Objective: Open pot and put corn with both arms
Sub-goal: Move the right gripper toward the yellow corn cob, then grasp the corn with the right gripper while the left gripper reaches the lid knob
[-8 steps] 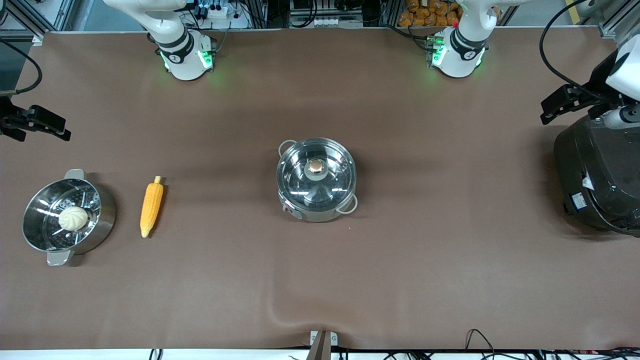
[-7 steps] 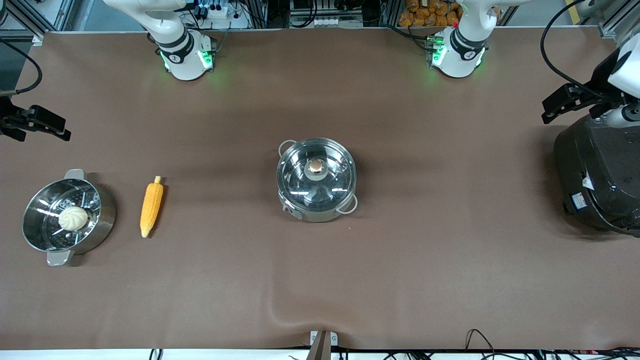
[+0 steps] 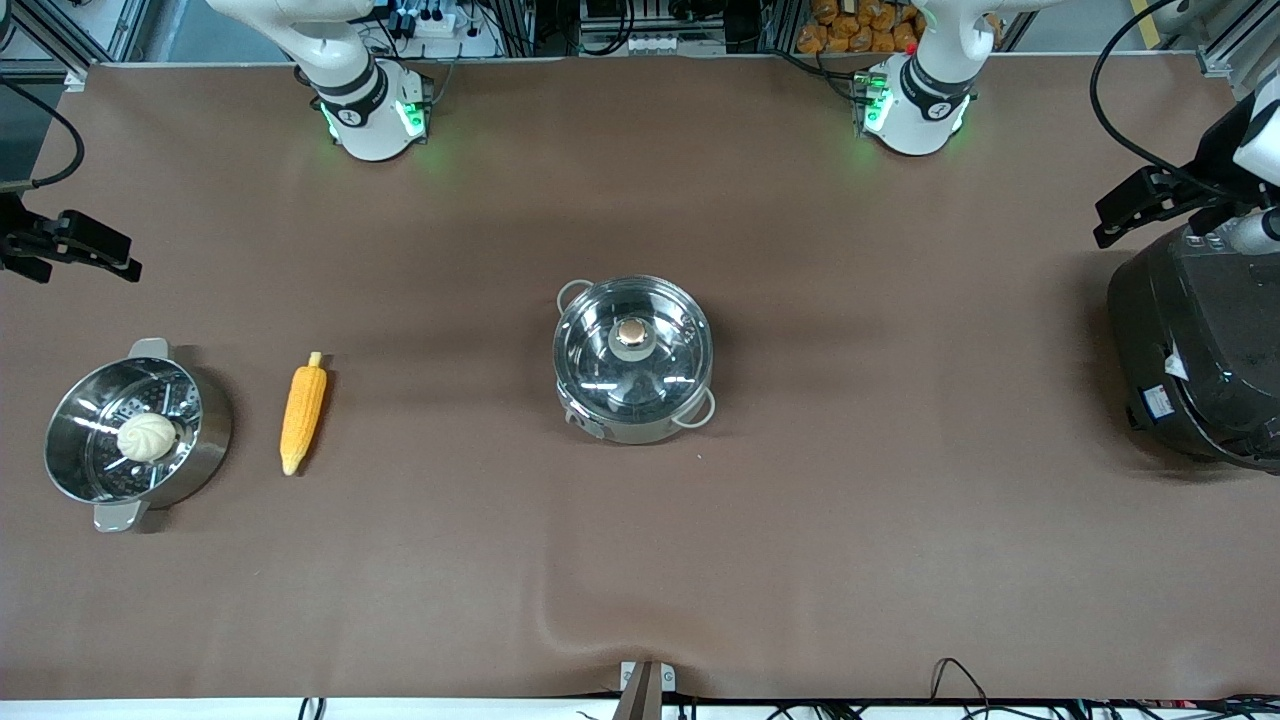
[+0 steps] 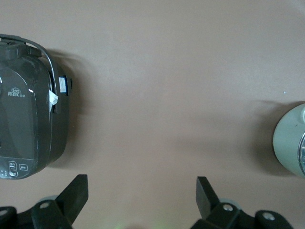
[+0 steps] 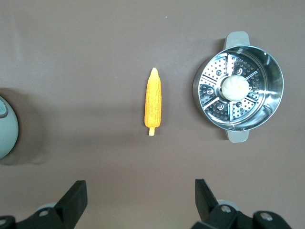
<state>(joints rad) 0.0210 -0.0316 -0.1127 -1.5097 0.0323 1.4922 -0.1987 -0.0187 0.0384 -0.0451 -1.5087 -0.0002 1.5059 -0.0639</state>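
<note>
The steel pot [image 3: 632, 395] stands mid-table with its glass lid [image 3: 665, 360] and tan knob [image 3: 630, 332] on it. Its edge shows in the left wrist view [image 4: 289, 143] and in the right wrist view [image 5: 6, 129]. The yellow-orange corn [image 3: 302, 412] lies flat on the table toward the right arm's end, and also shows in the right wrist view [image 5: 153, 102]. My left gripper [image 3: 1125, 210] [image 4: 141, 186] is open and empty, up over the table by the rice cooker. My right gripper [image 3: 100, 250] [image 5: 140, 188] is open and empty, up over the right arm's end of the table.
A steel steamer pot [image 3: 205, 440] [image 5: 267, 76] with a white bun [image 3: 147, 437] [image 5: 236, 87] stands beside the corn at the right arm's end. A big black rice cooker [image 3: 1195, 350] [image 4: 28, 124] stands at the left arm's end. Brown cloth covers the table [image 3: 850, 520].
My left gripper has shifted slightly toward the left arm's end of the table. The right gripper, pot and corn have not moved.
</note>
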